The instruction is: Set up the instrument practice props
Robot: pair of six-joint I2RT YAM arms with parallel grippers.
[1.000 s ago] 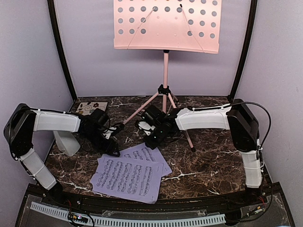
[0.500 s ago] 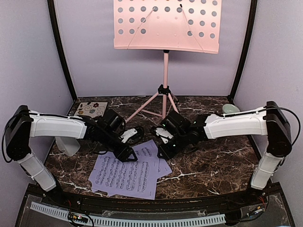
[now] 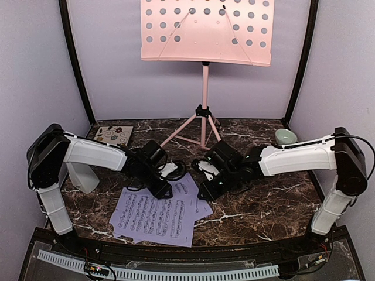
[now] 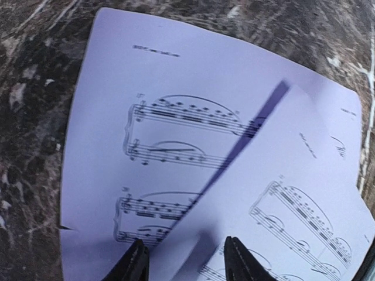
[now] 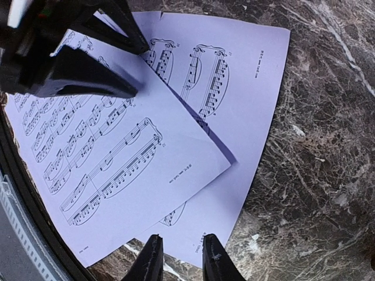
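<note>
Marble table point(image 3: 263, 199), two pages point(image 3: 155, 219) (overlapping), one stand point(image 3: 206, 29)

Top view is bright and even under soft overhead light; frame posts point(image 3: 74, 64) bow at the edges from wide-lens distortion. Left wrist view is soft: sheet-music pages point(image 4: 176, 117) slightly blurred, one dark diagonal shadow across them, left gripper point(image 4: 184, 240) out of focus. Right wrist view is sharper; upper page casts a narrow shadow on the lower.

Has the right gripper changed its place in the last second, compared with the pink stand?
Yes. The right gripper has moved toward the near edge, away from the tripod of the pink music stand, above the sheet-music pages.
</note>
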